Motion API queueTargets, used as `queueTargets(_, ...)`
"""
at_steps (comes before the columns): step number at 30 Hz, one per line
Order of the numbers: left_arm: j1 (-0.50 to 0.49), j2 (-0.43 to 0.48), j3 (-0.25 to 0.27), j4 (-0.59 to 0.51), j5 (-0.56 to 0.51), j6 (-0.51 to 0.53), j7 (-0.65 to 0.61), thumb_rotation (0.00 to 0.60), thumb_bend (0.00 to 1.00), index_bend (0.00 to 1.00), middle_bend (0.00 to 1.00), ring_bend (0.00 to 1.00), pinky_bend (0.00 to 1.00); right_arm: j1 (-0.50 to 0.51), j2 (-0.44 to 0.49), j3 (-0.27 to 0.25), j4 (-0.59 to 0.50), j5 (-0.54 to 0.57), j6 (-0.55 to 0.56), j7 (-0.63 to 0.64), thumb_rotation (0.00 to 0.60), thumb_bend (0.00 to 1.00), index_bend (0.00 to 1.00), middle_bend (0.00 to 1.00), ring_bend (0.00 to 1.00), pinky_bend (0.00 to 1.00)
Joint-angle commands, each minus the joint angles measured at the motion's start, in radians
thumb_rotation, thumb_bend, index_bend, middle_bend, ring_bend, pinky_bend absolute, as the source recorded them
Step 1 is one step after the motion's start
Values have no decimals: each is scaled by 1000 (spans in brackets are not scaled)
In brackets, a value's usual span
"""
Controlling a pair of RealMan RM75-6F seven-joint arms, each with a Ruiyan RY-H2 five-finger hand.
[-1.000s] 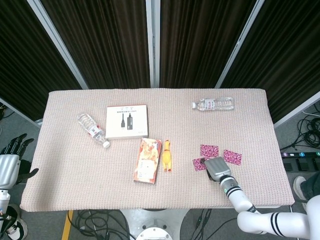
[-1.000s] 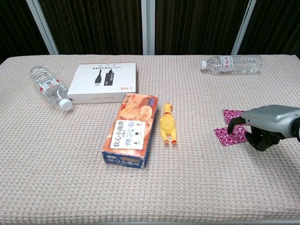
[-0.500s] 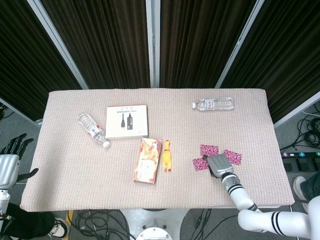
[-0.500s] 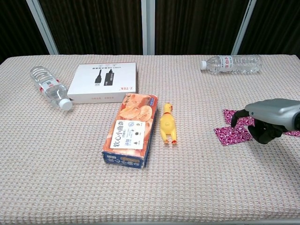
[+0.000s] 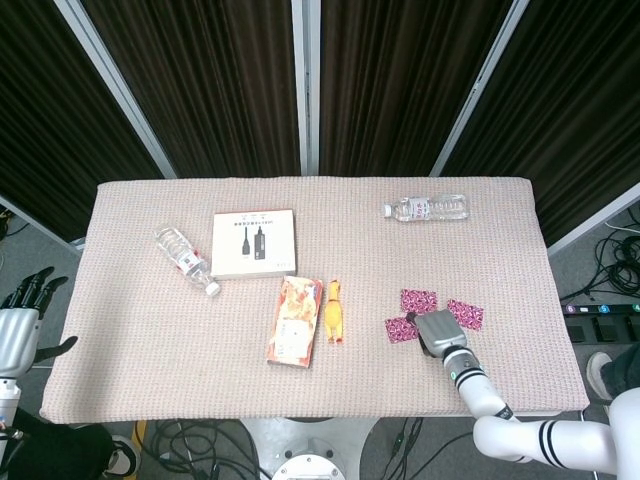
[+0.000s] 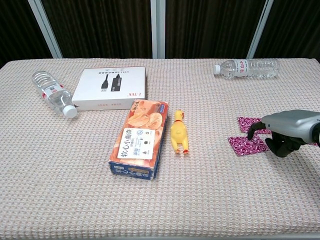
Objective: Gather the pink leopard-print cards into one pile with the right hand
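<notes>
Hovering low over the pink cards at the lower right of the table (image 5: 140, 385), my right hand (image 5: 437, 331) has its fingers curled downward, one dark fingertip (image 6: 250, 134) reaching toward the nearest card (image 6: 246, 145); whether it touches or grips that card I cannot tell. Three cards show in the head view: one (image 5: 400, 328) just left of the hand, one (image 5: 419, 299) above it and one (image 5: 465, 314) to its right, lying close together but not stacked. My left hand (image 5: 20, 325) hangs off the table at the lower-left edge of the frame, fingers spread, holding nothing. Elsewhere on the cloth (all well apart from the cards): a yellow toy (image 5: 334, 310) beside an orange box (image 5: 294, 320) at centre, a white box (image 5: 254, 243) and a bottle (image 5: 186, 258) to the upper left, and another bottle (image 5: 428, 208) at the upper right.
</notes>
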Motion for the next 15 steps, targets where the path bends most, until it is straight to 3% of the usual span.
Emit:
queueTargets(1,0,1,0,-2,1,1,1,600,0,217,185,133,303,0,4,-1,-8,-3,4,0,600,712,241,1000,1000,1000)
queueTargets(15,-1,4,-1,-12,2,2,8,600,0,217,185,133,303,-1,30,11,-56,-24,46,2,600,712,242,1000,1000,1000)
